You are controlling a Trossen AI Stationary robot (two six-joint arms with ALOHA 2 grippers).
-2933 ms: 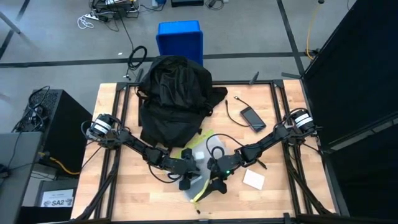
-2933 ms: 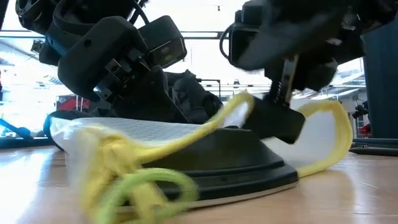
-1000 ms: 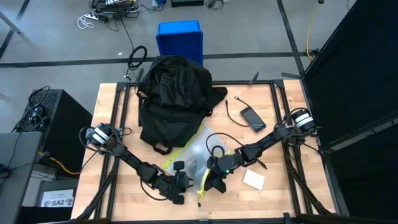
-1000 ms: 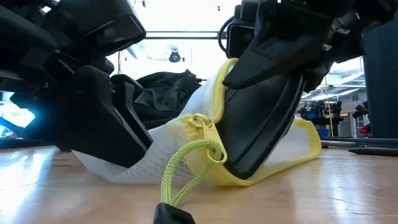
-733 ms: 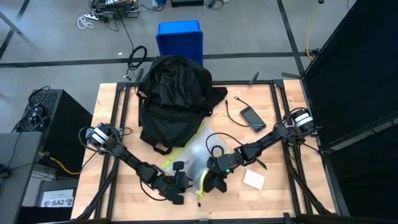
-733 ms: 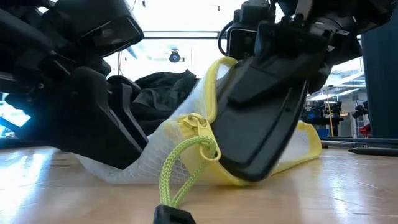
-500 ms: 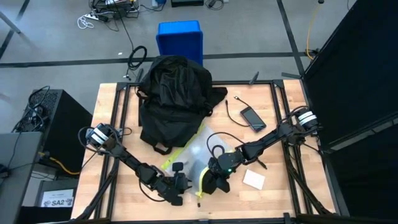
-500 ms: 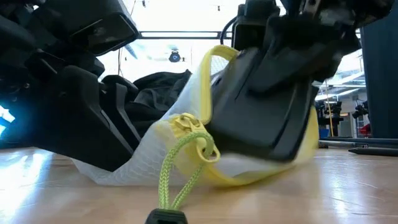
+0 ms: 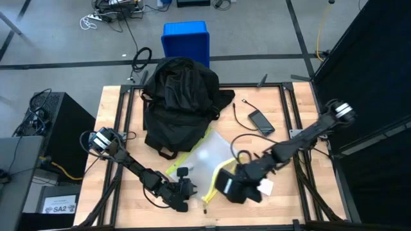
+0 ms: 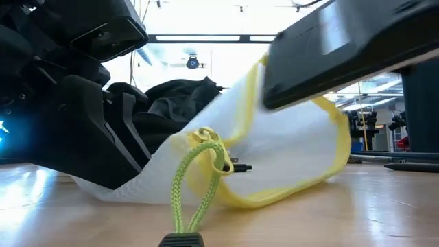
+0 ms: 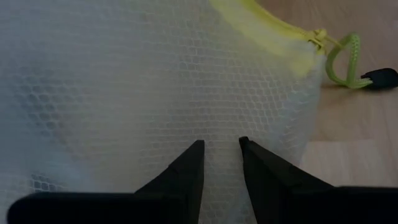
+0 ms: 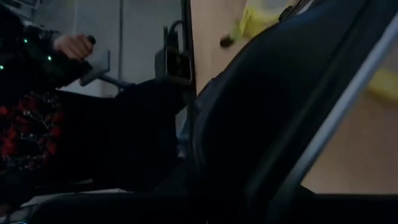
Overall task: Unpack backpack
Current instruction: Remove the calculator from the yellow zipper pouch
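At lower centre of the high view: we see a white mesh pouch with yellow trim on the bench.
Left gripper: part open at the pouch's mesh.
Right gripper: closed on a black flat object (pouch edge raised).
Backpack: upper centre, on the bench.

mesh pouch, phone, blue bin

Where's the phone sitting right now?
In the high view the phone lies flat on the table's far right part, right of the backpack, with a thin black cable beside it.
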